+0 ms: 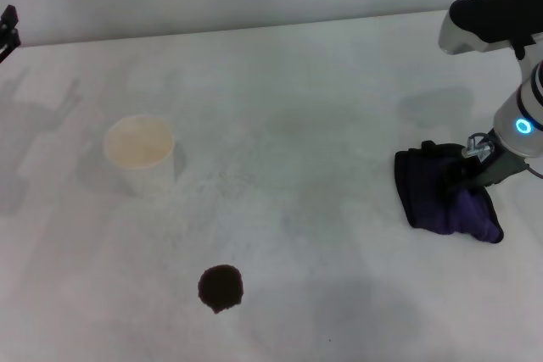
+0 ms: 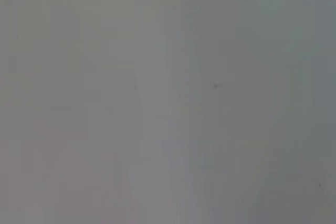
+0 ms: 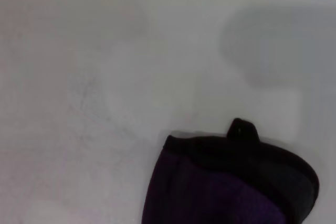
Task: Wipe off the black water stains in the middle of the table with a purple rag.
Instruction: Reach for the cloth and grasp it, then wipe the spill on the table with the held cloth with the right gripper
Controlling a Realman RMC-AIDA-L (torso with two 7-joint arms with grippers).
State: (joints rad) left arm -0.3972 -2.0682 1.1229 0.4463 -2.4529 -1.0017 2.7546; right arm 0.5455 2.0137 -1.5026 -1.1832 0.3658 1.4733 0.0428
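Note:
The black water stain (image 1: 221, 287) is a small round blackish-brown blot on the white table (image 1: 297, 108), near the front and left of centre. The purple rag (image 1: 433, 201) lies bunched on the table at the right, dark purple with black edging. My right gripper (image 1: 462, 177) is down on the rag's top, touching it. The right wrist view shows the rag (image 3: 220, 187) close up on the table (image 3: 105, 77). My left gripper (image 1: 8, 30) only shows as a dark tip at the far left edge, away from everything. The left wrist view shows only a plain grey surface.
A white paper cup (image 1: 140, 152) stands upright on the left half of the table, behind the stain. The table's far edge meets a pale wall at the back.

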